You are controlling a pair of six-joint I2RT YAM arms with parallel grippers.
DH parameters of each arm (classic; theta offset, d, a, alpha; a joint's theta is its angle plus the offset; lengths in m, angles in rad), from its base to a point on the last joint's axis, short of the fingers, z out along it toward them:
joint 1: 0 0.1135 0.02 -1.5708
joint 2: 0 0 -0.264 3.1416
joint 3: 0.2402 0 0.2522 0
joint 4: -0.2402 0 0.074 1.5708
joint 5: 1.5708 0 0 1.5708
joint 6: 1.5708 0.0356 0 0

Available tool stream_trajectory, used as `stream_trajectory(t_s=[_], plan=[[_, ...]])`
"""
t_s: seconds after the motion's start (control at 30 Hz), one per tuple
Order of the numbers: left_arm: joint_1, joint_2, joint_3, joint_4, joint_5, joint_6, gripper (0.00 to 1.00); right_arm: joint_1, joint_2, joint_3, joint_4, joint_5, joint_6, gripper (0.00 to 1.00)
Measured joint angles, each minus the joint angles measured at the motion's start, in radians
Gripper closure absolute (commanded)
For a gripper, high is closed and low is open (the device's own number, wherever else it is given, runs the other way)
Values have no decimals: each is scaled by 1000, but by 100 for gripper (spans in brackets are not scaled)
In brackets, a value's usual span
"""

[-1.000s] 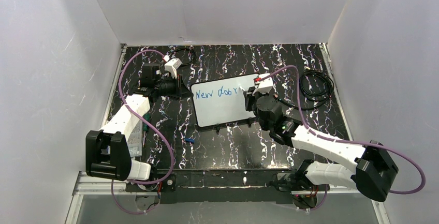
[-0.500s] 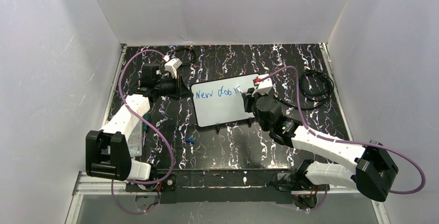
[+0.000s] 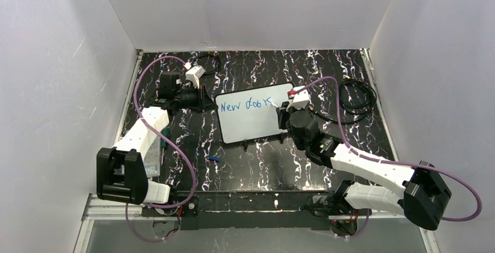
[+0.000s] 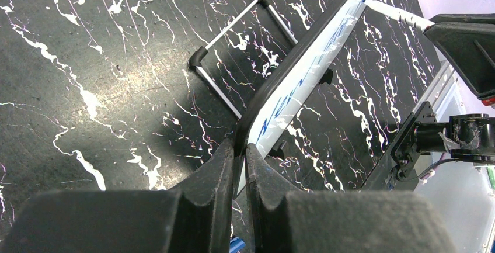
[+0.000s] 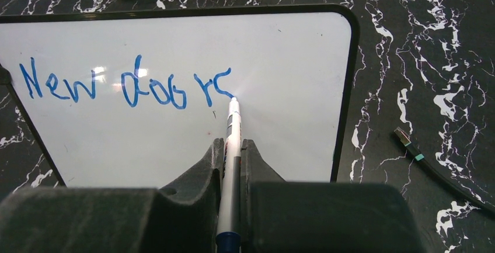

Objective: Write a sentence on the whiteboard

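1. The right gripper (image 5: pixel 233 145) is clamped on a white marker (image 5: pixel 232 125) with a blue end, which runs out between its two black fingers.
2. The marker's tip touches the whiteboard (image 5: pixel 280 130) at the end of the last blue stroke.
3. The sentence (image 5: pixel 125 83) so far is one line of blue handwriting, "New doors", across the board's upper half. The last letter lies right at the tip.
4. The left gripper (image 4: pixel 239 148) is closed on the dark frame at the whiteboard's left edge, one finger on each side of it.
5. The whiteboard sits in the middle of the black marbled table (image 3: pixel 257 159), between the two arms, with small black clips on its near long edge.
6. A coiled black cable (image 3: pixel 356 98) lies on the table to the right of the board, apart from it.
7. A small blue object (image 3: pixel 213 159) lies on the table near the board's near left corner.
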Motion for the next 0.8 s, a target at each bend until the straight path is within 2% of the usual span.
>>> stream_trajectory(t_s=[0.4, 0.8], plan=[[-1, -2, 0, -1, 0, 0, 100, 0, -21, -24, -33, -3, 16, 99], [-2, -3, 0, -4, 0, 0, 100, 0, -19, -26, -3, -69, 13, 99]])
